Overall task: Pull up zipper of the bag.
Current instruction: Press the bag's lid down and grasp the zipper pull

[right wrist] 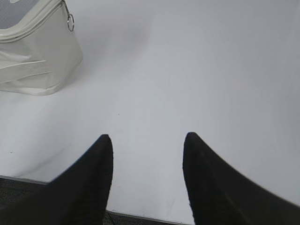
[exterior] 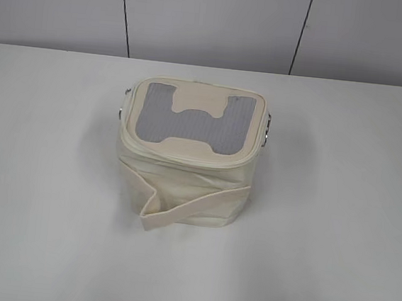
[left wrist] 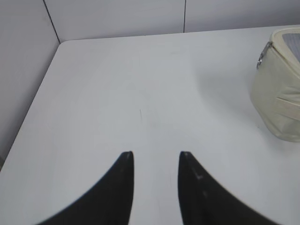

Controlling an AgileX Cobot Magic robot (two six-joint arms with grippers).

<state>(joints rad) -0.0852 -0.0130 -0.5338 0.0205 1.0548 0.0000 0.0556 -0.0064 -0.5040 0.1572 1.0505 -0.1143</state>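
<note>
A cream box-shaped bag [exterior: 189,167] with a grey mesh lid stands in the middle of the white table, a loose strap lying across its front. Metal rings hang at both sides of the lid. I cannot make out the zipper pull. The bag shows at the right edge of the left wrist view [left wrist: 280,89] and at the top left of the right wrist view [right wrist: 33,51]. My left gripper [left wrist: 156,154] is open and empty, left of the bag. My right gripper [right wrist: 148,138] is open and empty near the table's front edge, right of the bag. Neither gripper shows in the exterior view.
The white table [exterior: 336,227] meets a grey panelled wall [exterior: 213,20] at the back. The table's left edge and corner show in the left wrist view [left wrist: 51,61]. Its front edge shows in the right wrist view [right wrist: 140,216].
</note>
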